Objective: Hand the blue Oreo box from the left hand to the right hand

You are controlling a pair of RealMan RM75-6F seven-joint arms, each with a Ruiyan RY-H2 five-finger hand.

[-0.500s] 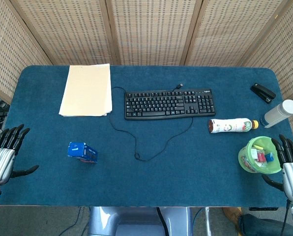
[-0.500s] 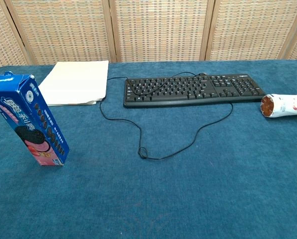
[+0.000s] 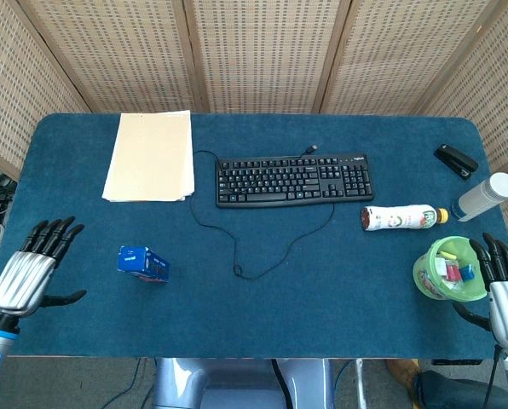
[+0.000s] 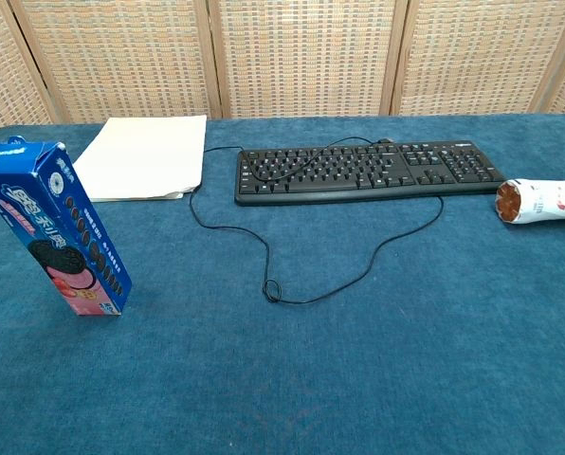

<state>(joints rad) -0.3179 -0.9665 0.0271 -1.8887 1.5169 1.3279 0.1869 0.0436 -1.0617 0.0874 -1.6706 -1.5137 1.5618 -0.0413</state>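
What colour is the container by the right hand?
Light green, a container with coloured bits inside, beside the right hand; the head view shows it best.

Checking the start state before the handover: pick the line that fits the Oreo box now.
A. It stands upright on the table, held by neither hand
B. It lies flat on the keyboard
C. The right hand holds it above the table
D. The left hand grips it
A: the Oreo box stands on end on the table, with the open left hand and right hand both apart from it.
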